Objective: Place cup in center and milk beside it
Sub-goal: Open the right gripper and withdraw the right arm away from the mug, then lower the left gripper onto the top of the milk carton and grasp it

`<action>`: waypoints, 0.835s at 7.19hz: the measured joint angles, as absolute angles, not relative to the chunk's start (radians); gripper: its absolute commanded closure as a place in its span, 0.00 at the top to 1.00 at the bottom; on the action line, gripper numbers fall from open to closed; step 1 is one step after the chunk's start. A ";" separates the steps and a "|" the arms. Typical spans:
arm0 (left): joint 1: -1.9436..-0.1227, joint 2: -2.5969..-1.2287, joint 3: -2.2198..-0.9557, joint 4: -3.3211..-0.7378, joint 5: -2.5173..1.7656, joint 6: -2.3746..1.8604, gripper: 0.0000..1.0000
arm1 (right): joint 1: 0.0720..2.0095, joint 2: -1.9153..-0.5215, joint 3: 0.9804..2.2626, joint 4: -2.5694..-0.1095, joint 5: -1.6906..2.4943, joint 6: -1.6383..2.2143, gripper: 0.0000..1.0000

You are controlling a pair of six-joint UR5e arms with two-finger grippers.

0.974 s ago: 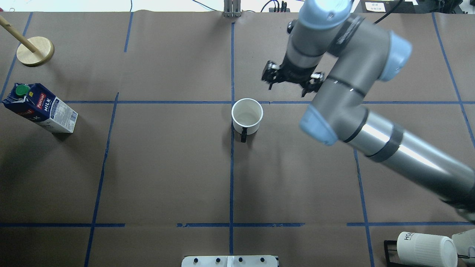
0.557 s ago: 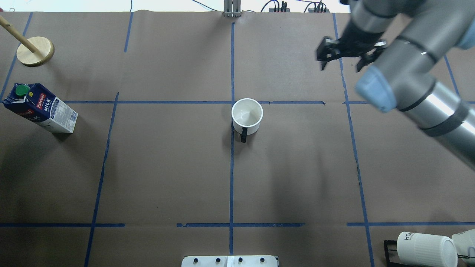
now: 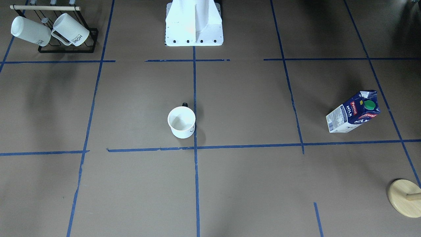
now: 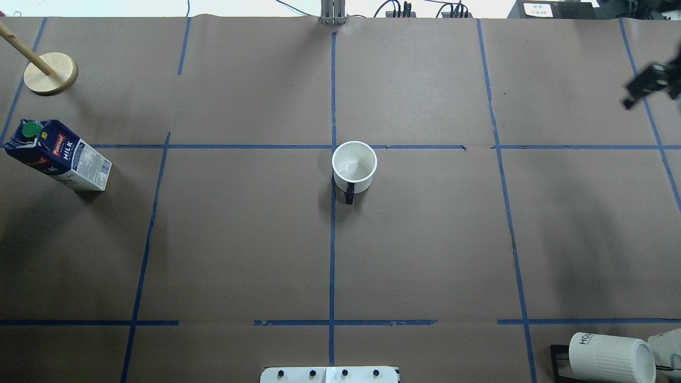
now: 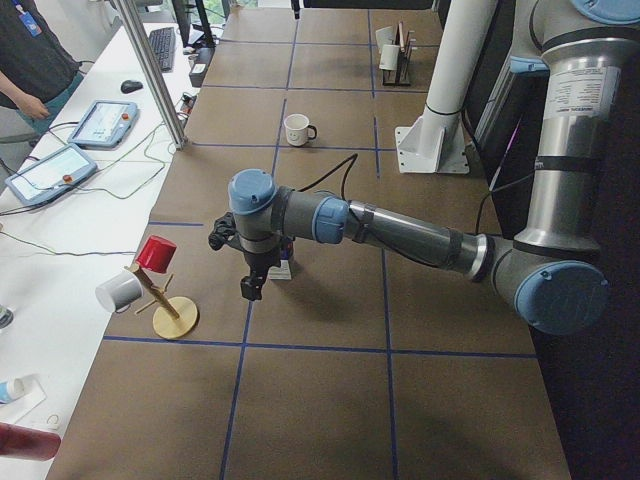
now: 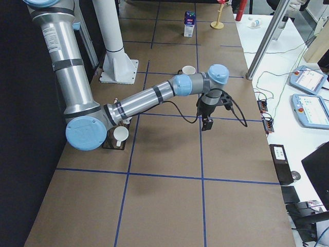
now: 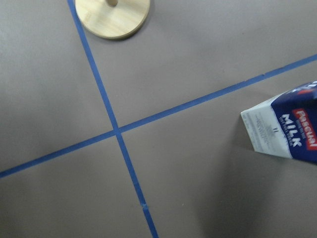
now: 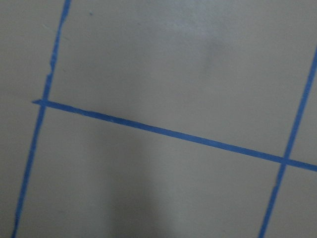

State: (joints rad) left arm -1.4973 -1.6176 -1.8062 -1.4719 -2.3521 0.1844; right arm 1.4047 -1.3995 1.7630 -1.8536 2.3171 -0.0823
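Observation:
The cup point(image 4: 354, 167) is a smooth white mug, upright, with its dark handle toward the robot. It stands just beside the center tape crossing point(image 4: 332, 147) and also shows in the front view point(image 3: 181, 121). The milk point(image 4: 58, 154) stands far left, upright, and also shows in the front view point(image 3: 353, 112). The left wrist view shows its lower part point(image 7: 287, 129). My right gripper point(image 4: 646, 88) is at the overhead view's right edge, cut off and far from the cup; it is open. My left gripper point(image 5: 248, 290) hangs close over the milk; it is open.
A wooden peg stand point(image 4: 50, 73) is at the far left corner, beyond the milk. A black rack with two ribbed "HOME" mugs point(image 4: 606, 356) sits at the near right. The robot's white base point(image 3: 194, 24) is at the table's near edge.
My right arm has pulled back from beside the cup to the far right, almost out of the overhead view. The cup and the milk have not moved.

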 measured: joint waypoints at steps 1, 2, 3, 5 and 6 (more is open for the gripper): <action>-1.495 -1.627 -1.828 -1.472 -2.354 0.149 1.00 | 1.481 -1.486 1.764 -1.850 2.324 -0.204 1.00; -1.492 -1.645 -1.842 -1.472 -2.371 0.095 1.00 | 1.530 -1.551 1.768 -1.827 2.326 -0.267 1.00; -1.477 -1.670 -1.851 -1.472 -2.396 0.013 1.00 | 1.551 -1.586 1.775 -1.784 2.326 -0.258 1.00; -1.373 -1.693 -1.895 -1.471 -2.381 -0.193 1.00 | 1.554 -1.604 1.779 -1.711 2.329 -0.190 1.00; -1.312 -1.697 -1.921 -1.471 -2.346 -0.291 1.00 | 1.554 -1.607 1.778 -1.696 2.329 -0.181 1.00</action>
State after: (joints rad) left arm -1.3122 -1.6968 -1.9212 -1.4711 -2.3458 -0.2911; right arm 1.5543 -1.6067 1.7781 -1.6958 2.3287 -0.1814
